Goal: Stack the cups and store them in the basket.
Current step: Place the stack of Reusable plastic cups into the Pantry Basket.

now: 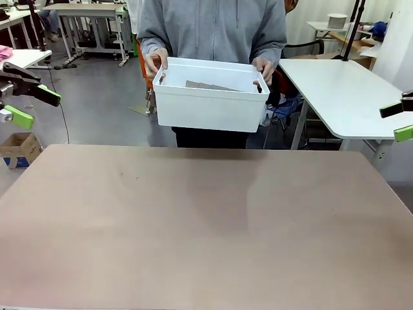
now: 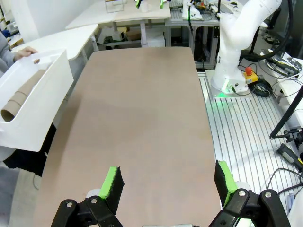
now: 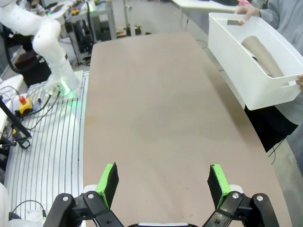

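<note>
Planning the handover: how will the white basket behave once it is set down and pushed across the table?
The basket looks rigid, with smooth solid walls, so it probably slides rather than tips. The stacked cups lying on their side inside may roll. It seems light: the person's hands hold it by the rim.

Bright, even overhead room light throughout; only a faint soft shadow on the table (image 1: 206, 219) below the basket (image 1: 210, 103). Sharp focus, no glare. Wide-angle bending at wrist-view edges.
</note>
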{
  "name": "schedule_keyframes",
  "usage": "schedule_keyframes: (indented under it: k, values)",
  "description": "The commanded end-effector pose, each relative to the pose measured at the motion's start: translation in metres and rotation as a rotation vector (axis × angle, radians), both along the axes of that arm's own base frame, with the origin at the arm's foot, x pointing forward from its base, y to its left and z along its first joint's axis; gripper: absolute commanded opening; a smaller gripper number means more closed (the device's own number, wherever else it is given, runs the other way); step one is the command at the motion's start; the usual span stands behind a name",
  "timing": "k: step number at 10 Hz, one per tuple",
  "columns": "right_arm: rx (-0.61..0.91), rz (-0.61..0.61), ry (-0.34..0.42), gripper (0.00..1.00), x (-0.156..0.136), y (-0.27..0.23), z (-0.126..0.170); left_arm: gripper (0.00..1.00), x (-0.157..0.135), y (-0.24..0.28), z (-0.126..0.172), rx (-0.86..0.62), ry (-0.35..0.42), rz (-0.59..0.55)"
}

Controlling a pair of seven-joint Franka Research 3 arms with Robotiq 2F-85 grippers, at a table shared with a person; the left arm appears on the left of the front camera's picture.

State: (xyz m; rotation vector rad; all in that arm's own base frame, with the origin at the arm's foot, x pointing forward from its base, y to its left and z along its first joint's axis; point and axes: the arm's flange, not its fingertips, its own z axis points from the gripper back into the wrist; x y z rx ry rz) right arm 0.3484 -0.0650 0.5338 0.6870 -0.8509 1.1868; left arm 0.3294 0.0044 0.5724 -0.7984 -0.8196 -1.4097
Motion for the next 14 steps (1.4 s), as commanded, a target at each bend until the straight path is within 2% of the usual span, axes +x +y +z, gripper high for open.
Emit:
schedule_keyframes:
  k: [1, 14]
  values:
    - [0.014, 0.006, -0.016, 1.00, -0.0001, -0.0007, 0.0029, 1.00, -0.0005, 0.0003, 0.0013, 0.000, 0.006, -0.004]
    - [0.014, 0.006, -0.016, 1.00, -0.0001, -0.0007, 0.0029, 1.00, -0.0005, 0.0003, 0.0013, 0.000, 0.006, -0.004]
